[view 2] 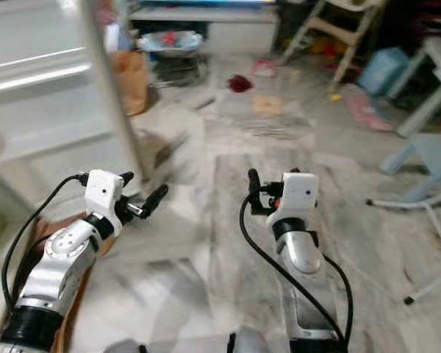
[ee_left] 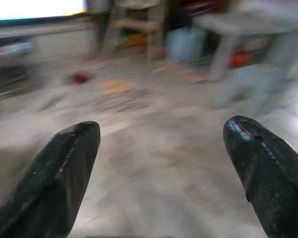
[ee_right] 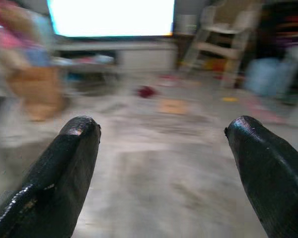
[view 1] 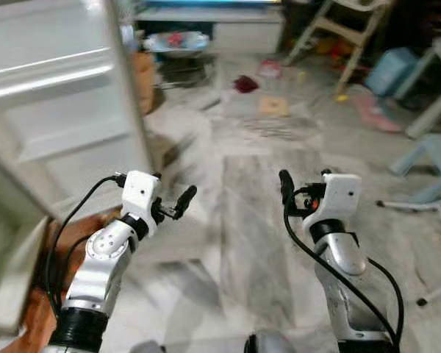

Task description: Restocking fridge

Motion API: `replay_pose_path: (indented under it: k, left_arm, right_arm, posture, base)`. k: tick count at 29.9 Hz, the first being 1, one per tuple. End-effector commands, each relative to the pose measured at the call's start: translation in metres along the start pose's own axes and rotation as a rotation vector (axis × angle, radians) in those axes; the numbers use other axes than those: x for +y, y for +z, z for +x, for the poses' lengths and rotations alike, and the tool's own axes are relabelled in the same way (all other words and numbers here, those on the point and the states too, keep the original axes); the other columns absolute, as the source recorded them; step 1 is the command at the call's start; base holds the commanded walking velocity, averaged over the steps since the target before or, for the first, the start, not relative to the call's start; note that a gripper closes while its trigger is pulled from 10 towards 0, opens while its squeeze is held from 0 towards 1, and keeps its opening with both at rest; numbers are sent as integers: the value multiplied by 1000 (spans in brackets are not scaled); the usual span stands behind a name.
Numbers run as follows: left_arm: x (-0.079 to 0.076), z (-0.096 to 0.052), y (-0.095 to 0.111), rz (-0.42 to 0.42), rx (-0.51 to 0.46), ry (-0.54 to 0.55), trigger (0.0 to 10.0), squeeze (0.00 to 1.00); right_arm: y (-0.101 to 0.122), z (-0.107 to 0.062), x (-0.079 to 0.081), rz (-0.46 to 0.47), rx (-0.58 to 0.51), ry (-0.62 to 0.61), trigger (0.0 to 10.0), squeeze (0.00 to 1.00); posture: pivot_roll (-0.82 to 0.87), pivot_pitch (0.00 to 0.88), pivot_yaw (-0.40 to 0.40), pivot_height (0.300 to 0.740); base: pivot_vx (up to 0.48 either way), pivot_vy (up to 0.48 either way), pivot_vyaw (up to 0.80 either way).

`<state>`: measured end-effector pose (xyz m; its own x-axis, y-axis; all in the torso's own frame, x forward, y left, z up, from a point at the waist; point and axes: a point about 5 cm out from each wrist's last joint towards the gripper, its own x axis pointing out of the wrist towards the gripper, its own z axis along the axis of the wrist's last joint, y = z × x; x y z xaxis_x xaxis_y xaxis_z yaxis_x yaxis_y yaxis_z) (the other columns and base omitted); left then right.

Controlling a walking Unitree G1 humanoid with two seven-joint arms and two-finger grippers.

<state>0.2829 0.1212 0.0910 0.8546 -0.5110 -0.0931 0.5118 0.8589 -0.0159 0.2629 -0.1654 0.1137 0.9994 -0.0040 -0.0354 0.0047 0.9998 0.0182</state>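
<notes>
Robot is standing on the marble floor [view 1: 257, 220] with the open fridge door [view 1: 51, 110] swinging at its left; the door's empty white shelves are facing the room. Both arms are raised forward at waist height, and the blur suggests the body is turning or walking.

Judgement on the step: this looks like the fetch or approach phase of restocking, since nothing is in hand and no stock item can be made out near the grippers. To do it well, the robot should be keeping the left elbow clear of the door edge and settling the view before reaching for anything.

Left gripper [view 1: 170, 206]: fingers [ee_left: 64, 163] are spread wide, holding nothing, touching nothing, pointing out over bare floor.

Right gripper [view 1: 294, 193]: fingers [ee_right: 69, 163] are likewise spread wide and empty, aiming toward the cluttered far side, where a brown paper bag [view 2: 128, 77] is sitting just beyond the door.
</notes>
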Motion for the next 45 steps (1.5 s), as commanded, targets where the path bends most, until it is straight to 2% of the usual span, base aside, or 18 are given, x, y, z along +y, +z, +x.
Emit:
replay_pose_path:
  k: [1,8,13,22,27,29,34,39,45]
  left_arm:
    - [10,-1,3,49,-1,17,10000,0]
    - [12,3,7,54,-20,-5,10000,0]
    - [7,5,8,31,-19,-47,10000,0]
    - [2,6,4,22,4,-51,10000,0]
    - [2,5,1,28,21,-52,10000,0]
    - [5,5,-1,-8,30,6,10000,0]
    - [2,1,-4,16,40,-12,10000,0]
    - [-1,5,0,22,14,-8,10000,0]
    - [-2,10,4,25,2,-24,10000,0]
  right_arm:
    - [8,5,5,7,-37,6,10000,0]
    - [13,7,8,7,-54,15,10000,0]
    - [13,2,4,9,-52,-10,10000,0]
    - [13,1,0,11,-53,-28,10000,0]
    - [12,0,-1,11,-52,-32,10000,0]
    - [11,-1,0,11,-49,-31,10000,0]
    - [10,-3,-3,0,-45,-49,10000,0]
    - [10,-5,-7,7,-45,-65,10000,0]
    - [17,-5,-19,16,-67,-161,10000,0]
  posture:
    - [-58,53,-18,740]
    - [-60,66,-18,740]
    - [-69,85,-12,740]
    - [-67,92,-7,740]
    - [-58,87,-9,740]
    - [-57,84,-8,740]
    - [-53,78,-11,740]
    - [-61,76,-8,740]
    - [-77,72,8,740]
  base:
    - [322,-352,-800]
    - [341,-333,-800]
    - [473,0,-800]
    - [467,0,-744]
    - [437,0,0]
    - [0,442,0]
    - [0,446,0]
    - [0,170,0]
    - [127,204,0]
